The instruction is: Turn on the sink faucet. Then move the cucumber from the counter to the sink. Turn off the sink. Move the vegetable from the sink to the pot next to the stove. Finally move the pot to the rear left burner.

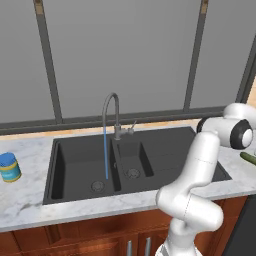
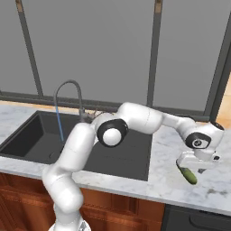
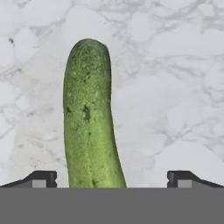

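Currently: faucet (image 1: 111, 107) running; cucumber (image 3: 89, 118) on table (image 3: 175, 65), mid-frame, between wide-open, empty tool (image 3: 111, 178). Remaining: grasp, rinse, shut-off, pot steps.

The robot arm (image 2: 135, 118) is smooth, round and shiny white, like fat tubes joined together. Each bend has a white round cap with a dark ring around it. Close above the pincer (image 3: 112, 178) sits a white block. The pincer has two small dark tips with little grey squares.
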Robot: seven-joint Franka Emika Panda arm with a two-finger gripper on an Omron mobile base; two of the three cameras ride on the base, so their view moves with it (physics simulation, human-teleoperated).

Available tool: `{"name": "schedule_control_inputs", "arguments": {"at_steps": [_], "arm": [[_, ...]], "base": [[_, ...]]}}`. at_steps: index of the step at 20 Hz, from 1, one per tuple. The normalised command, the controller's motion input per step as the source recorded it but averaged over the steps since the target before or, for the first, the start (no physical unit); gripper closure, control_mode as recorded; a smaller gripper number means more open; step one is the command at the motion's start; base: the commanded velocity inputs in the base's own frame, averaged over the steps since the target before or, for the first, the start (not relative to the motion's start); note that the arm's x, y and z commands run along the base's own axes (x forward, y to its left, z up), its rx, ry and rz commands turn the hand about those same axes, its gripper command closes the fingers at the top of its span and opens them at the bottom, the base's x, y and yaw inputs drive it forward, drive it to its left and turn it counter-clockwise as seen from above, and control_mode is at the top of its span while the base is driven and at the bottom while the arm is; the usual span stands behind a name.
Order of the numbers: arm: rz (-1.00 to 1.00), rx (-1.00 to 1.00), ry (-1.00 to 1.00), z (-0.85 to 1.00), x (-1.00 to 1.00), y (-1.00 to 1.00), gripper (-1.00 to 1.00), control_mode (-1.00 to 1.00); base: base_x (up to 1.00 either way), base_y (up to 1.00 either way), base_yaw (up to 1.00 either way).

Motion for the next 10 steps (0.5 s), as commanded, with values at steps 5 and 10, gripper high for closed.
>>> {"name": "schedule_control_inputs", "arguments": {"at_steps": [5,10], "arm": [[0.15,0.0,-0.06,-0.28,-0.2,0.49,-1.0,-1.0],[0.14,0.0,-0.1,-0.29,0.0,0.23,-1.0,-1.0]], "base": [[0.0,0.0,0.0],[0.0,0.0,0.0]]}}
